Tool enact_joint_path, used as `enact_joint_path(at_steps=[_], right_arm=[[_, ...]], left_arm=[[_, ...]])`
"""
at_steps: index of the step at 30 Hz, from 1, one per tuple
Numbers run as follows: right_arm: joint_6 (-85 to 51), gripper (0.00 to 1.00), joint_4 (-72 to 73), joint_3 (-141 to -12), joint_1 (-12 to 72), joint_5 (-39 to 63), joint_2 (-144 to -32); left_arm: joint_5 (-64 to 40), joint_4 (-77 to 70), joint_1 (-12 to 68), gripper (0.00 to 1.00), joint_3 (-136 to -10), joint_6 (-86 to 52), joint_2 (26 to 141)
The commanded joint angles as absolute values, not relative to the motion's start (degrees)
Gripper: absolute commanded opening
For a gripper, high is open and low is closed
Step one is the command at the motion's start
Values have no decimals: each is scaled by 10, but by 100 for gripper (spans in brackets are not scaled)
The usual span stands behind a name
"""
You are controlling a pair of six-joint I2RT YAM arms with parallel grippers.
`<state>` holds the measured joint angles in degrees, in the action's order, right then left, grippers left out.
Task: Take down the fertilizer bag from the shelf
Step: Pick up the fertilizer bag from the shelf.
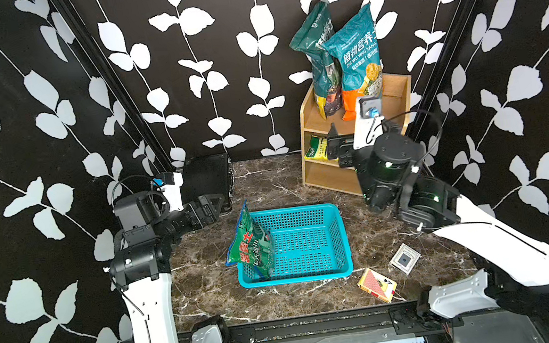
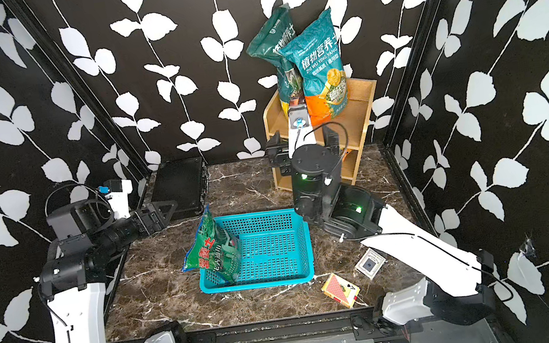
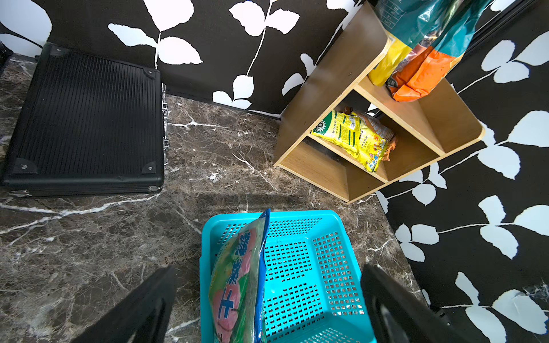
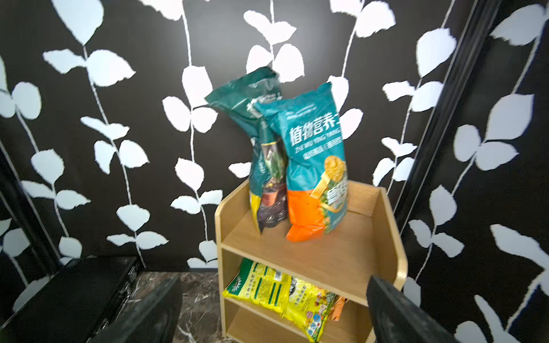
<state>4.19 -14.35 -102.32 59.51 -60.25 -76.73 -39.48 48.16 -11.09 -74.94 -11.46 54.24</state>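
Right gripper [image 4: 273, 279] spread, shelf [image 4: 326, 261] beyond, cards [image 1: 376, 285] only in both top views

You've got 2 teal bags (front one [image 1: 355, 59], rear one [image 1: 314, 39]), 2 yellow bags [image 4: 258, 288], 1 orange pkt [image 3: 387, 139], 1 green bag [image 1: 250, 245]; plus 1 shelf [image 1: 396, 89], 1 basket [image 1: 299, 280], 1 black case [image 1: 208, 178], 1 card box [image 1: 376, 284], 1 sm. square item [image 1: 404, 259].

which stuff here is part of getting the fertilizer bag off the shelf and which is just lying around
Job: shelf; teal-and-orange bag and darker teal bag on its top tier; yellow bags on the middle tier; right gripper, open, facing the shelf.
Lying about: black case; red card box; small grey square; blue basket holding a green bag.
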Motion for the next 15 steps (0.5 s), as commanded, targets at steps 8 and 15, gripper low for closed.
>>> enact_joint_path(at_steps=[8, 15], right_arm=[[128, 99, -234, -1145, 505, -590, -844], [106, 99, -151, -1133, 412, -526, -872]], left_arm=[[-388, 482, -115, 99, -742, -116, 532], [-386, 484, -117, 99, -741, -115, 538]])
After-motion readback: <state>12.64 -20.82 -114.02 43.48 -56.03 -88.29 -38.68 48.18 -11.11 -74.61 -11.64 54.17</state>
